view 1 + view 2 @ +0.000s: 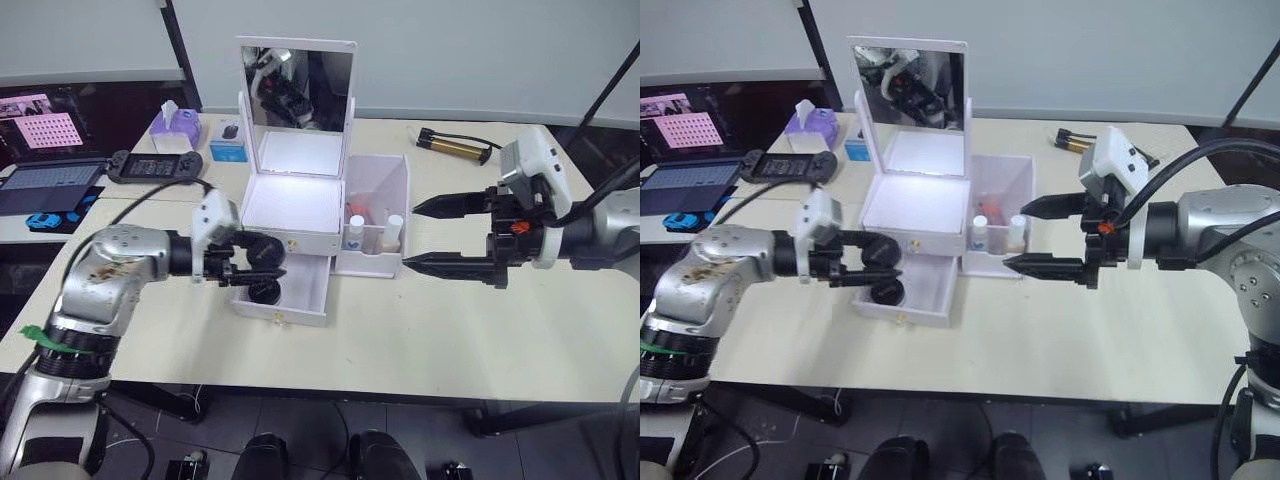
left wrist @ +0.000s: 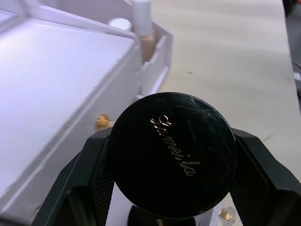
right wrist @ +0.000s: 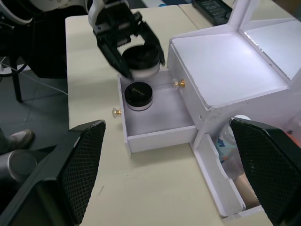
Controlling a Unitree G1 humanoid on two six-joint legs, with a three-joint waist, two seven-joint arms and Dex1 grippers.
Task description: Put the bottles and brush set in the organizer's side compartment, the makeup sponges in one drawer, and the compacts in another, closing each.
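Compacts are the things in play at this moment: one round black compact [image 2: 173, 155] with gold script on its lid is clamped between the two black fingers of the left gripper [image 1: 252, 262], left of centre in the head view, held just above the open lower drawer [image 3: 157, 117] of the white organizer [image 1: 292, 205]. A second black compact [image 3: 138, 95] with a pale base already sits inside that drawer, at its left end and directly below the held one. The drawer is pulled out toward the front table edge, and gold knobs show on its front.

Moving right, the organizer stands at the centre of the cream table [image 1: 450, 330], with its mirror [image 1: 297, 85] raised at the back and its lit top tray bare. Touching its right side is the side compartment [image 1: 375, 215], where small bottles [image 1: 357, 232] with white caps stand upright.

Further right, the right gripper [image 1: 425, 236] hovers above the table just beside the side compartment, its fingers spread wide apart and nothing between them.

Along the upper left of the frame lie a laptop [image 1: 45, 185], a dark game controller [image 1: 155, 165], a purple tissue pack [image 1: 177, 128] and a small blue box [image 1: 230, 145]. At the upper right rests a black and gold tool [image 1: 455, 145].
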